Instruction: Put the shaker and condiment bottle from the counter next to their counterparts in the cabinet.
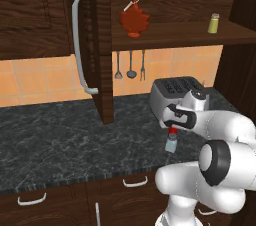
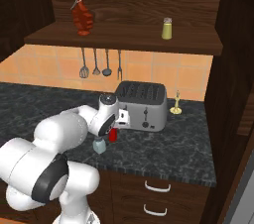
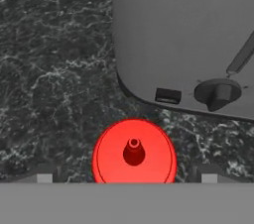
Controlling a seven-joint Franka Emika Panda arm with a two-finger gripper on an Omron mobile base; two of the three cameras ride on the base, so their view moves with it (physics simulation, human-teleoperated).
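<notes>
The red bottle stands upright on the counter, long axis vertical, its nozzle pointing straight up toward the hand camera. It sits just in front of the toaster. The gripper hangs directly above it, jaws spread wide, one fingertip on each side of the bottle and clear of it. The shaker stands upright just beside the bottle, nearer the counter's front edge. Up in the cabinet, whose door is swung open, the syrup bottle and the yellow-green shaker stand upright on the shelf, well apart.
</notes>
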